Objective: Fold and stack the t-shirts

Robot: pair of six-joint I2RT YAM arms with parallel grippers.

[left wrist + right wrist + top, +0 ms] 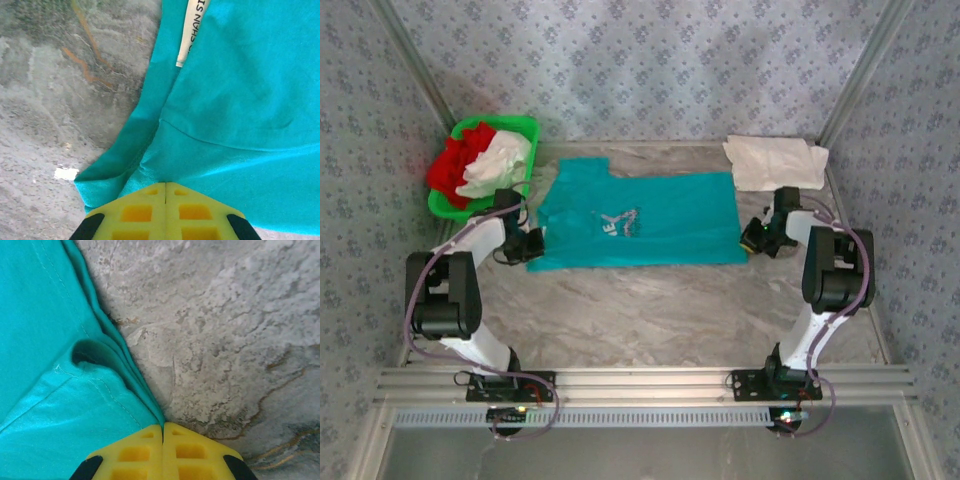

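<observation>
Left gripper (165, 186) and right gripper (162, 427) pinch soft teal t-shirt (650, 215) (folded oblong).

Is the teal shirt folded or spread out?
Folded: the teal t-shirt lies flat across the table, print up, with the left gripper and right gripper pinching its opposite ends.

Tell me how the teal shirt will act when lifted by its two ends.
The teal shirt is probably floppy: it wrinkles and bunches at the left tool, so its middle would sag. Likely light, being thin cloth lying flat.
</observation>
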